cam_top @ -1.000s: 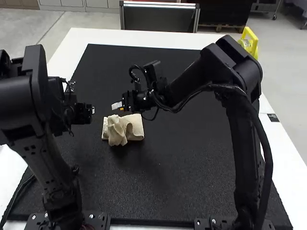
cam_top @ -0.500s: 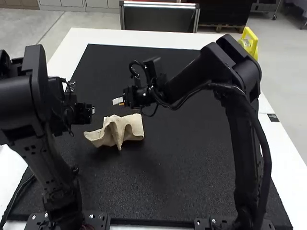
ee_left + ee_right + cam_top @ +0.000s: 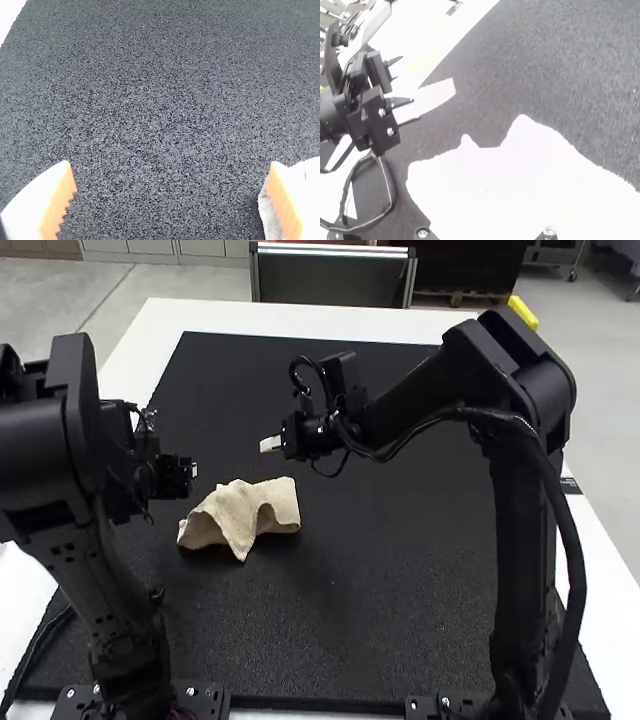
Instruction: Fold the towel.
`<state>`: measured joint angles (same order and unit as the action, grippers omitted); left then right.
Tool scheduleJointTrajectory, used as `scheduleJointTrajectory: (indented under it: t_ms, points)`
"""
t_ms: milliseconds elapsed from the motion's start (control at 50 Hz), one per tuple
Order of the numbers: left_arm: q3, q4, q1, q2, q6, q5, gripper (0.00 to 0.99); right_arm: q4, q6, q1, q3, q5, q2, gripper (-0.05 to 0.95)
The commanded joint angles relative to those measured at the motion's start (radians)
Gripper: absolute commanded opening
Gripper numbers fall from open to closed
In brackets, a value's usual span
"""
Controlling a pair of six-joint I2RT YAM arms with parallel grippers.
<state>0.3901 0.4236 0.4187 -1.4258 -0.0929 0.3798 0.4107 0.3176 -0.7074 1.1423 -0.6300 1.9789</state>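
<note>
The cream towel [image 3: 240, 512] lies rumpled on the black mat, its right part flatter, its left part raised in a loose peak with a corner pointing toward the arms. Just left of and beyond it is my left gripper [image 3: 190, 472]; farther away and slightly right of it is my right gripper [image 3: 272, 443], apart from the cloth. In the left wrist view, my left gripper [image 3: 172, 185] has its orange pads wide apart, one overlapping the towel's edge [image 3: 269, 220]. In the right wrist view, my right gripper [image 3: 486, 232] stands shut over the bright towel [image 3: 520, 185].
The black mat [image 3: 380, 570] covers most of the white table [image 3: 300, 320]. A yellow object [image 3: 523, 312] stands at the far right edge. In the right wrist view, the other arm's gripper [image 3: 427, 95] hangs close beside the towel, with a looped cable [image 3: 392, 192] below it.
The towel's bunched left part has dropped and spread leftward, and its peak has slumped. My right gripper has drawn back to the right, away from the towel. The left arm has stayed still.
</note>
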Motion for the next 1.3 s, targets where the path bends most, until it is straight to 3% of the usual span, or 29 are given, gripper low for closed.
scheduleJointTrajectory:
  t_ms: [0, 140, 280, 400, 620, 920, 1140, 1280]
  points:
    - [0.018, 0.012, 0.000, 0.016, -0.005, -0.010, 0.902, -0.012, -0.009, -0.006, -0.018, -0.027, -0.055, -0.02]
    - [0.015, 0.018, 0.000, 0.016, -0.004, -0.012, 0.903, -0.033, -0.018, -0.021, -0.042, -0.034, -0.081, -0.01]
    - [0.016, 0.032, 0.005, 0.016, 0.010, -0.032, 0.913, -0.039, -0.031, -0.035, -0.049, -0.030, -0.101, 0.28]
    - [0.015, 0.040, 0.015, 0.016, 0.012, -0.059, 0.916, -0.050, -0.038, -0.060, -0.044, -0.025, -0.117, 0.36]
    - [0.015, 0.072, 0.057, 0.016, 0.022, -0.121, 0.916, -0.128, -0.098, -0.119, -0.036, -0.025, -0.132, 0.39]
    - [0.015, 0.075, 0.112, 0.016, 0.021, -0.116, 0.928, -0.133, -0.135, -0.159, -0.038, 0.023, -0.132, 0.41]
    - [0.015, 0.073, 0.126, 0.016, 0.021, -0.111, 0.931, -0.125, -0.265, -0.176, -0.032, 0.144, -0.118, 0.46]
    - [0.030, -0.016, 0.120, 0.030, 0.004, -0.087, 0.941, -0.116, -0.285, -0.181, -0.032, 0.171, -0.111, 0.48]
